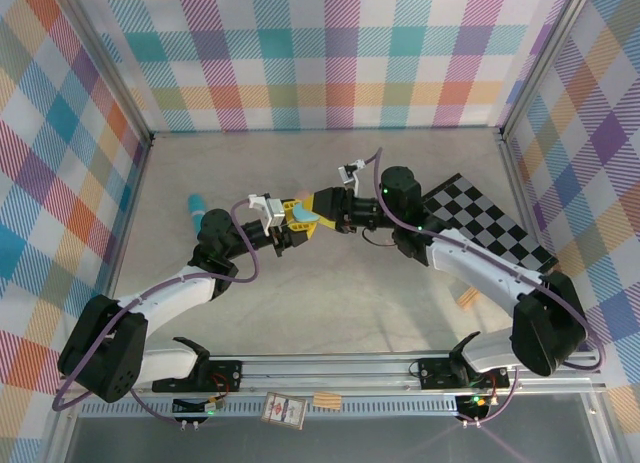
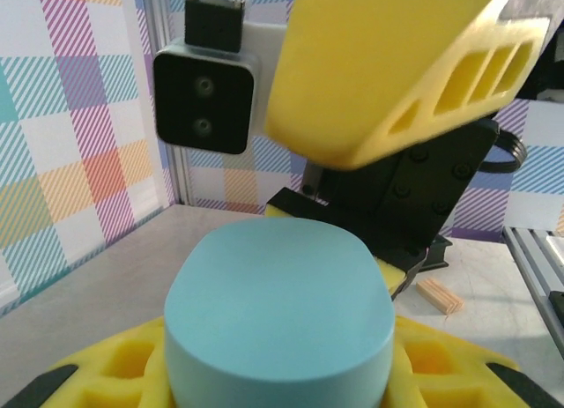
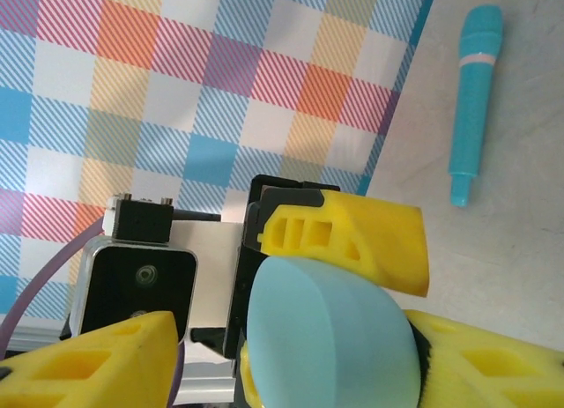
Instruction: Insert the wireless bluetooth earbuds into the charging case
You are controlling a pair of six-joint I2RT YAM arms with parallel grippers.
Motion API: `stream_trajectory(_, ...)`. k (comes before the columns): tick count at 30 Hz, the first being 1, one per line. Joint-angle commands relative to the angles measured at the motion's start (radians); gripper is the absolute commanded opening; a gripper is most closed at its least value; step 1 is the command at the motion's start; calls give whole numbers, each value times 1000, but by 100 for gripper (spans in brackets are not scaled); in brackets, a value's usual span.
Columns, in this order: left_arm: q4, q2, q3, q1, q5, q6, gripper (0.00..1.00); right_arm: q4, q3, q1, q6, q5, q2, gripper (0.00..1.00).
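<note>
**Relation governing the next move.** My left gripper is pinching the charging case between its yellow fingers. It holds the case in the air over the middle of the table. My right gripper faces it head-on from the opposite side with its jaws spread. In the right wrist view, one of its fingers sits on each side of the case. The right-hand one is at or just beside the case edge, and the other stands apart from it. The case therefore lies straight ahead of the right gripper, between its fingertips. Both arms are at the case; the left one carries it and the right one is free to act.

**Axis.** The case projects out of the left fingers toward the right gripper, with its broad oval face turned to the right wrist camera. The wider span of the oval appears to run across the left fingers. Foreshortening prevents a firmer reading.

**Appearance of the case.** It is a smooth, matte, pale teal pebble with a rounded rim. No seam, hinge or opening is visible on the faces shown, so I judge the lid to be closed. It would need opening before any earbud can be seated.

**Other items.** A long teal-blue cylinder lies flat on the table, well apart from both grippers. A small wooden block lies on the table beyond the case.
</note>
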Motion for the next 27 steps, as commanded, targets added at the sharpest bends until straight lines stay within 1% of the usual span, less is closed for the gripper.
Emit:
stream_trajectory(1, 34, -10, 13, -18, 21, -7, 30, 123, -7, 3, 78, -52, 9, 60)
stream_trajectory(2, 29, -12, 11, -17, 19, -5, 30, 127, -9, 4, 82, -51, 12, 57)
stream_trajectory(7, -9, -24, 5, -19, 6, 22, 31, 139, -24, 3, 106, -40, 26, 31)
stream_trajectory(9, -30, -29, 5, -18, -1, 36, 32, 138, -34, -2, 105, -22, 21, 25)
stream_trajectory(10, -41, -35, 3, -19, -9, 44, 36, 128, -37, -5, 98, -16, 19, 24)
stream_trajectory(11, -53, -40, 1, -20, -13, 52, 40, 120, -40, -9, 90, -5, 15, 23)
stream_trajectory(12, -64, -49, -3, -19, -18, 65, 47, 108, -46, -13, 81, 7, 9, 22)
stream_trajectory(13, -74, -60, -9, -19, -32, 73, 56, 97, -52, -18, 70, 21, 2, 22)
stream_trajectory(15, -111, -80, -16, -21, -53, 93, 70, 71, -65, -29, 42, 50, -13, 22)
stream_trajectory(19, -234, -122, -28, -20, -92, 150, 87, -39, -97, -76, -51, 146, -45, 22)
stream_trajectory(21, -272, -134, -42, -20, -130, 163, 100, -88, -119, -113, -95, 199, -45, 22)
stream_trajectory(24, -359, -141, -45, -19, -227, 167, 100, -174, -142, -191, -160, 282, -23, 22)
stream_trajectory(27, -527, -133, 8, -20, -359, 158, 100, -240, -149, -259, -208, 352, 18, 23)
